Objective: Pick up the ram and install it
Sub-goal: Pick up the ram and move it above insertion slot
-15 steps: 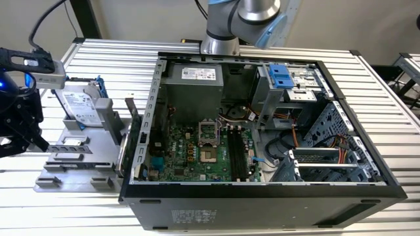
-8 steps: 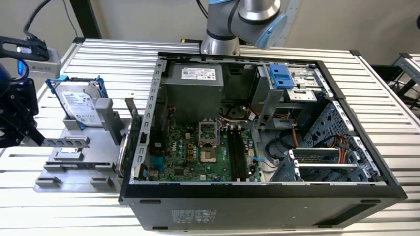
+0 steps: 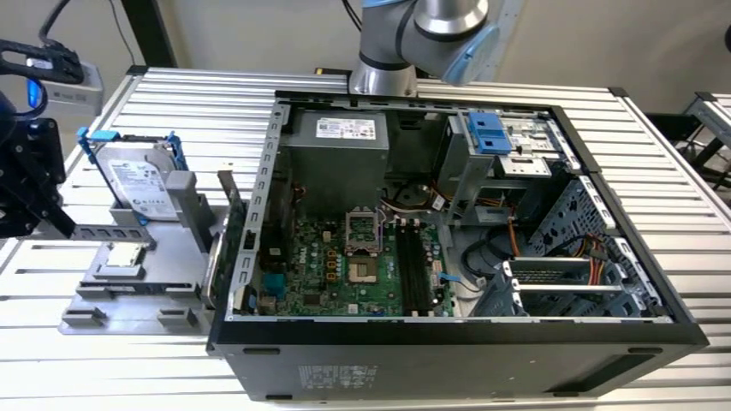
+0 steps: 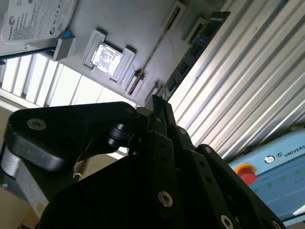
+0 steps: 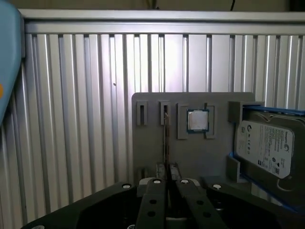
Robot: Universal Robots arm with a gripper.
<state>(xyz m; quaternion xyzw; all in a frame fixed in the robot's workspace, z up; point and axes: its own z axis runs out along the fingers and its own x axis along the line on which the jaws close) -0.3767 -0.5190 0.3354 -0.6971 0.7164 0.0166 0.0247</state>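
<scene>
Ram (image 5: 165, 138): is held in the gripper's fingers above a slotted grey fixture (image 5: 147, 152) that carries the square processor chip (image 5: 197, 120) and the hard drive (image 5: 267, 148) in its blue bracket. It is already lifted clear of the fixture. In the first wrist view it presents as a thin brownish line.

The fixture rests on a ribbed, bright metal surface (image 5: 71, 119).

Gripper (image 5: 167, 181): grips the stick by one end, in line with it. The fingers (image 5: 155, 191) are black, flat and bolted, pressed together and holding the stick.

Handling, as judged: a light, stiff, thin board, brittle under twist. The chips and contact edge are best left untouched (the bare faces offer little friction). Hold advised across the two flat faces near mid-length, squarely, so that it does not tip in the pinch.
</scene>
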